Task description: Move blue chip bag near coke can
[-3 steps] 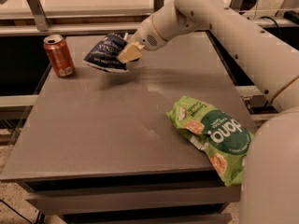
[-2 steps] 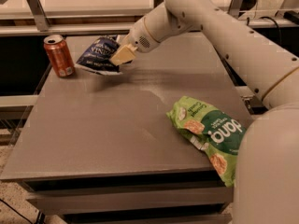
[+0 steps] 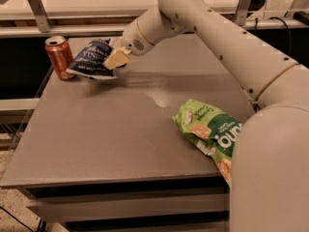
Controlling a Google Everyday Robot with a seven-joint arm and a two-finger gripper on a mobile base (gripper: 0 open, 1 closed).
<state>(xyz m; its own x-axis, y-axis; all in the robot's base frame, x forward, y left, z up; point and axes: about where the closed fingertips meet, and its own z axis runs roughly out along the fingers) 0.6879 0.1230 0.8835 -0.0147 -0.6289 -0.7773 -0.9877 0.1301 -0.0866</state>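
In the upper left, the gripper (image 3: 115,58) releases the blue bag (image 3: 91,58) right beside the can (image 3: 59,57). A green bag (image 3: 205,127) lies at the lower right.

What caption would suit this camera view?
Gripper at the table's far corner releases the blue chip bag beside the coke can; green snack bag lies apart.
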